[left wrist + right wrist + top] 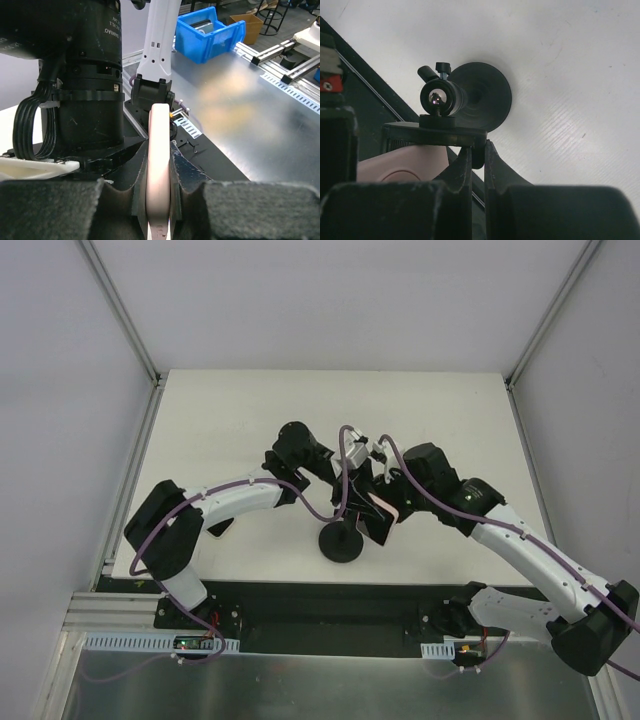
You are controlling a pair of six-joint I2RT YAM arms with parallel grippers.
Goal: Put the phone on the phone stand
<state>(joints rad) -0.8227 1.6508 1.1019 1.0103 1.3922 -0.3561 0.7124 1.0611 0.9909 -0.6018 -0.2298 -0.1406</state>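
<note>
**Item 1. Left claw** [159, 192]: pressed together on the pink phone [159, 165], pinching it across its thin edge. I judge the edge grip keeps the back free to lie against the cradle.

**Item 2. Right claw** [477, 162]: pinched on the cradle plate [435, 134] of the phone stand [341, 540]. I judge this steadies the head so it cannot swing on its joint while the phone goes in.

**Item 3. Phone, location:** off the desk [200, 420], between my two claws, above the stand's round base [482, 95]. It is close against the cradle and not yet let go. I cannot tell whether it is seated.

**Item 4. Stand, location:** base on the desk near the middle of its near edge.

**Item 5. Views compared:**
- The top camera alone shows both arms meeting over the stand.
- The left wrist alone shows the phone edge-on and upright in my fingers, with a blue bin [207, 32] beyond the desk.
- The right wrist alone shows the clamped plate, the base below and a pink corner of the phone just beside the plate.
</note>
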